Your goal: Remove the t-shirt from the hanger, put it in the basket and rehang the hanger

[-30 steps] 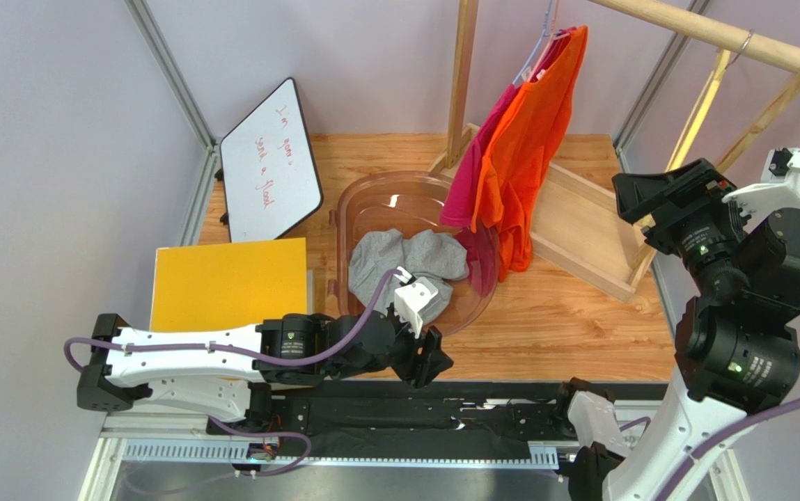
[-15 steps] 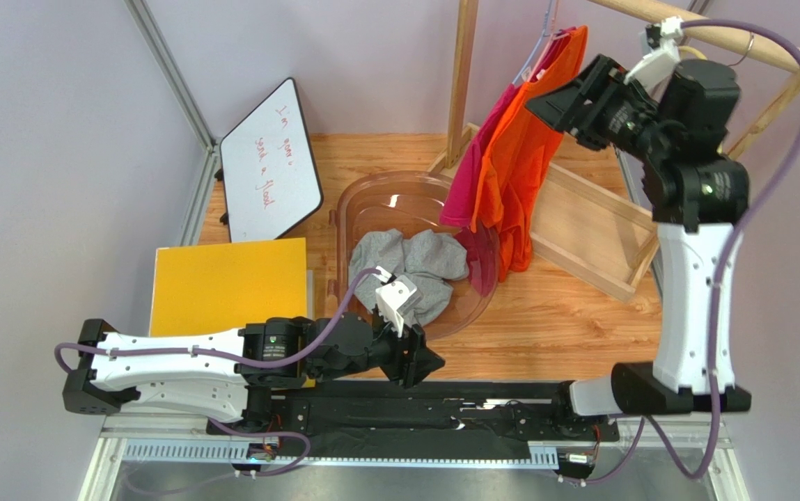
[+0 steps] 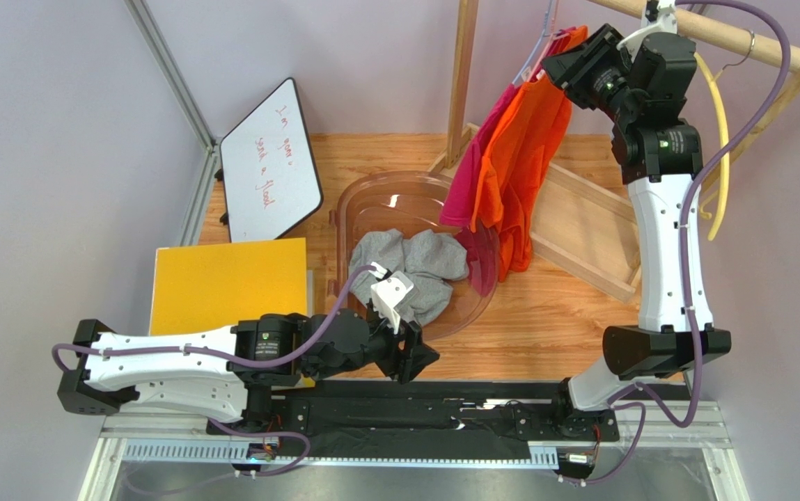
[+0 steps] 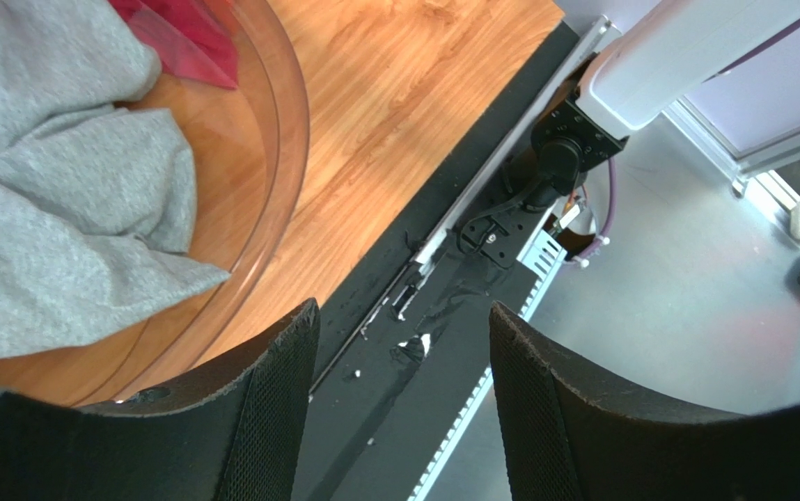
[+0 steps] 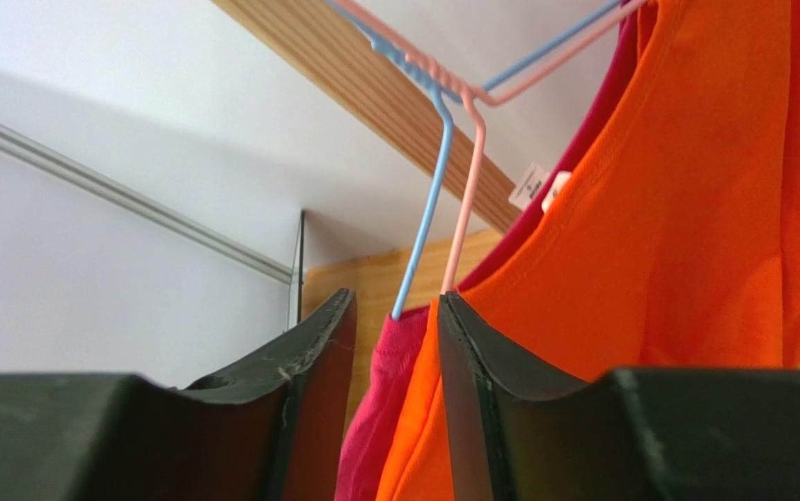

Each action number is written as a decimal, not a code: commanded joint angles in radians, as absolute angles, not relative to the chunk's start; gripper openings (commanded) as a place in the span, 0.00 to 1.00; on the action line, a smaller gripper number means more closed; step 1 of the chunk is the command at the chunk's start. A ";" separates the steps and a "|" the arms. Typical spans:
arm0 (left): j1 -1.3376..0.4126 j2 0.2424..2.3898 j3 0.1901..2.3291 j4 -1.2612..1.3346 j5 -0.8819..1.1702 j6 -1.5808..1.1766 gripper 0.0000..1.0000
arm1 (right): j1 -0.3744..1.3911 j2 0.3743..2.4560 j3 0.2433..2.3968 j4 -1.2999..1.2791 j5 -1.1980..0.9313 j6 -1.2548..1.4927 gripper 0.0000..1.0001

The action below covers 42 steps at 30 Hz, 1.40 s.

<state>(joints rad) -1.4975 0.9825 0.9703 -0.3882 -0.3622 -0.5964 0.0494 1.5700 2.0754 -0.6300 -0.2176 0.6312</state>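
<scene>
An orange t-shirt (image 3: 519, 157) hangs on a pink hanger (image 5: 463, 198) from the wooden rail (image 3: 707, 31). Beside it a pink t-shirt (image 3: 474, 172) hangs on a blue hanger (image 5: 425, 209). My right gripper (image 3: 571, 65) is raised to the top of the shirts, just under the hanger hooks. In the right wrist view it (image 5: 395, 303) is open, and the edges of the orange shirt (image 5: 686, 209) and the pink shirt (image 5: 378, 418) show in the gap between its jaws. My left gripper (image 3: 423, 360) is open and empty, high above the table's near edge (image 4: 404, 318).
A clear plastic bowl (image 3: 372, 204) holds a grey garment (image 3: 414, 266), left of the rack's wooden base (image 3: 582, 224). A whiteboard (image 3: 268, 162) and a yellow pad (image 3: 228, 284) lie at the left. A yellow hanger (image 3: 723, 136) hangs at the right.
My right arm has swung in from the right to the top of the rack, its gripper now at the shirts' collars. My left arm has drifted slightly left.
</scene>
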 commanded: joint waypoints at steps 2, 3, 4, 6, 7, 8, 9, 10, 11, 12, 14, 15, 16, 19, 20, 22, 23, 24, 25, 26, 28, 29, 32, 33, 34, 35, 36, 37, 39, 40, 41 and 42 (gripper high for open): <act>-1.491 0.994 1.043 -0.413 -0.407 -0.535 0.67 | 0.054 1.609 2.079 -0.460 -0.144 0.666 0.37; -1.488 0.996 1.049 -0.413 -0.408 -0.535 0.67 | 0.052 1.617 2.086 -0.465 -0.134 0.666 0.37; -1.483 1.003 1.052 -0.410 -0.403 -0.535 0.68 | 0.054 1.630 2.103 -0.486 -0.120 0.664 0.36; -1.459 1.017 1.064 -0.405 -0.387 -0.529 0.68 | 0.052 1.637 2.094 -0.479 -0.109 0.658 0.36; -1.448 1.025 1.074 -0.406 -0.374 -0.529 0.68 | 0.052 1.638 2.089 -0.463 -0.113 0.657 0.36; -1.427 1.043 1.083 -0.410 -0.352 -0.528 0.68 | 0.052 1.650 2.091 -0.462 -0.114 0.654 0.36; -1.417 1.052 1.101 -0.411 -0.342 -0.525 0.68 | 0.052 1.661 2.095 -0.465 -0.112 0.652 0.36; -1.411 1.067 1.112 -0.414 -0.328 -0.520 0.68 | 0.052 1.670 2.100 -0.472 -0.113 0.652 0.36; -1.405 1.077 1.121 -0.417 -0.328 -0.517 0.68 | 0.052 1.689 2.109 -0.472 -0.124 0.649 0.37; -1.404 1.081 1.135 -0.420 -0.328 -0.511 0.68 | 0.052 1.698 2.112 -0.471 -0.130 0.647 0.36; -1.401 1.092 1.141 -0.419 -0.330 -0.509 0.68 | 0.054 1.713 2.120 -0.468 -0.137 0.650 0.36; -1.401 1.092 1.143 -0.417 -0.330 -0.511 0.68 | 0.054 1.723 2.126 -0.466 -0.135 0.650 0.36; -1.399 1.094 1.144 -0.416 -0.328 -0.512 0.68 | 0.052 1.729 2.128 -0.466 -0.133 0.650 0.36; -1.391 1.095 1.140 -0.416 -0.325 -0.517 0.68 | 0.052 1.736 2.122 -0.460 -0.133 0.652 0.33; -1.390 1.097 1.138 -0.417 -0.325 -0.517 0.68 | 0.054 1.738 2.117 -0.460 -0.129 0.653 0.32; -1.385 1.095 1.137 -0.419 -0.322 -0.517 0.68 | 0.054 1.736 2.092 -0.448 -0.124 0.658 0.27; -1.385 1.094 1.137 -0.419 -0.322 -0.517 0.68 | 0.054 1.736 2.080 -0.439 -0.129 0.664 0.25; -1.384 1.092 1.137 -0.419 -0.322 -0.515 0.68 | 0.052 1.735 2.054 -0.419 -0.133 0.669 0.24; -1.384 1.088 1.134 -0.419 -0.321 -0.515 0.68 | 0.054 1.733 2.045 -0.411 -0.138 0.672 0.24; -1.384 1.086 1.128 -0.416 -0.319 -0.515 0.68 | 0.054 1.735 2.037 -0.408 -0.138 0.675 0.23; -1.384 1.080 1.121 -0.413 -0.315 -0.514 0.68 | 0.058 1.733 2.022 -0.410 -0.129 0.669 0.22; -1.381 1.077 1.117 -0.410 -0.313 -0.512 0.68 | 0.061 1.733 2.019 -0.408 -0.127 0.664 0.22; -1.378 1.075 1.118 -0.407 -0.302 -0.503 0.68 | 0.066 1.726 2.010 -0.411 -0.115 0.649 0.20; -1.378 1.074 1.118 -0.403 -0.299 -0.502 0.68 | 0.067 1.723 2.008 -0.419 -0.110 0.644 0.20; -1.379 1.074 1.117 -0.399 -0.298 -0.500 0.68 | 0.067 1.718 2.003 -0.416 -0.104 0.643 0.20; -1.379 1.074 1.114 -0.388 -0.296 -0.499 0.68 | 0.069 1.709 1.991 -0.413 -0.103 0.638 0.19; -1.379 1.075 1.115 -0.387 -0.293 -0.499 0.68 | 0.071 1.704 1.987 -0.405 -0.100 0.628 0.18; -1.378 1.077 1.115 -0.380 -0.290 -0.500 0.68 | 0.072 1.704 1.987 -0.406 -0.088 0.621 0.16; -1.378 1.081 1.118 -0.376 -0.278 -0.505 0.68 | 0.071 1.701 2.000 -0.422 -0.080 0.614 0.05; -1.378 1.083 1.117 -0.374 -0.273 -0.505 0.68 | 0.071 1.698 2.008 -0.428 -0.080 0.611 0.02; -1.378 1.083 1.121 -0.379 -0.270 -0.508 0.68 | 0.071 1.694 2.016 -0.436 -0.081 0.611 0.00; -1.378 1.085 1.121 -0.380 -0.268 -0.514 0.68 | 0.072 1.675 2.014 -0.433 -0.081 0.609 0.00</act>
<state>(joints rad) -1.3838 1.0950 1.1027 -0.4175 -0.2920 -0.5213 0.0738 1.7134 1.9968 -0.4324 -0.1200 0.6456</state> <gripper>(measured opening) 0.684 0.027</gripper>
